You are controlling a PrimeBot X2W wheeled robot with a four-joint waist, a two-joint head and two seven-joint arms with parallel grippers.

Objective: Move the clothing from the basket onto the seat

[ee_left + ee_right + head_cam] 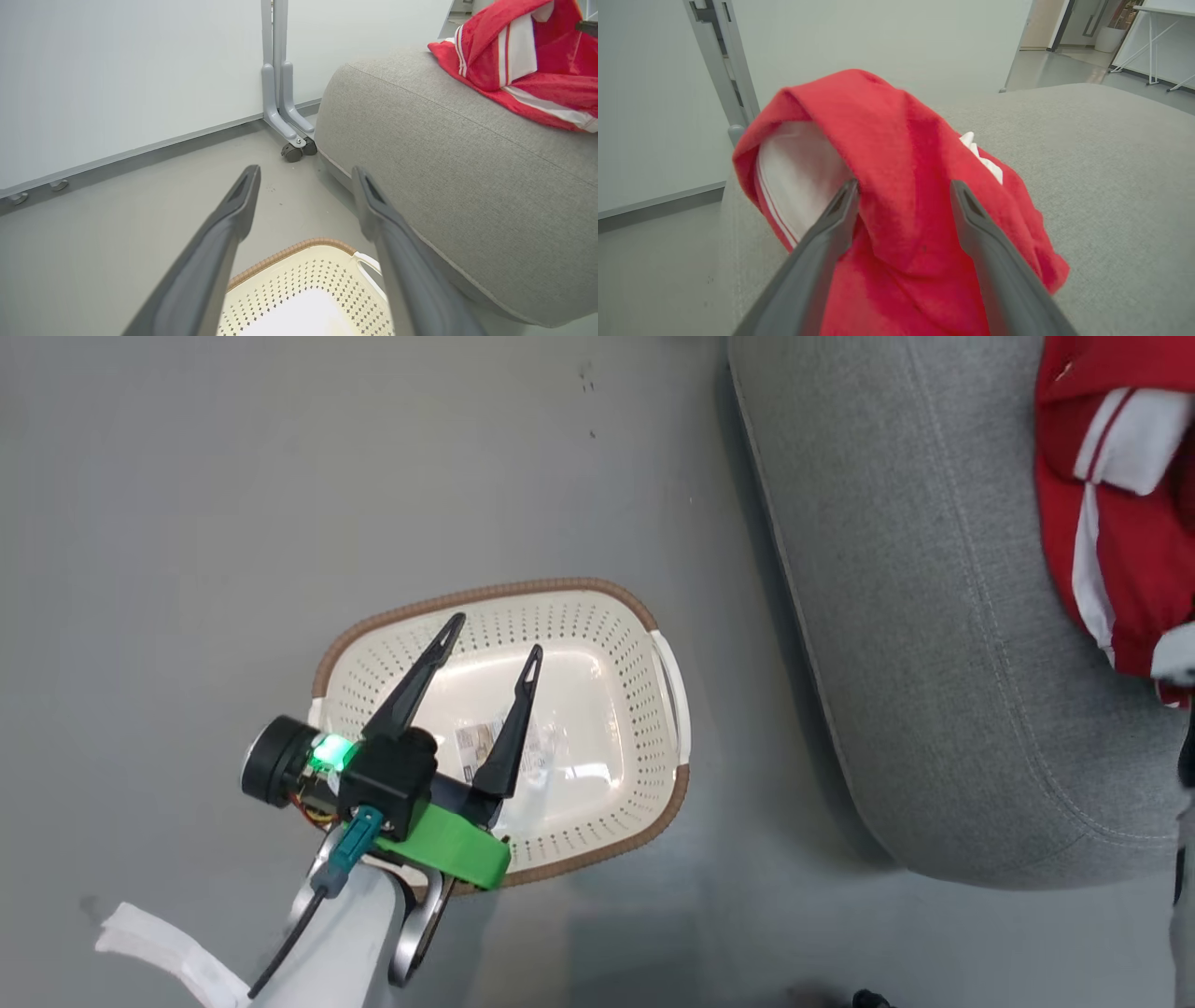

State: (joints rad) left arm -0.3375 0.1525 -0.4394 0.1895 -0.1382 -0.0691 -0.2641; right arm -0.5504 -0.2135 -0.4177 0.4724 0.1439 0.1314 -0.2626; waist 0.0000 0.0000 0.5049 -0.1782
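The red clothing (1120,523) with white stripes lies bunched on the grey seat (915,616) at the right. In the right wrist view my right gripper (904,186) is open, and a raised fold of the clothing (896,140) stands between its spread fingers on the seat (1111,163). The cream basket (635,709) with a brown rim sits on the floor left of the seat, with a paper label (485,742) on its bottom. My left gripper (495,637) hangs open above the basket with nothing in it. In the left wrist view the left gripper (306,172) is above the basket rim (289,252), and the clothing (537,79) lies on the seat (467,163).
A white partition wall with a grey post on castors (299,151) stands beyond the seat's corner. Grey floor (280,476) surrounds the basket. A doorway and thin table legs (1153,42) show far behind the seat.
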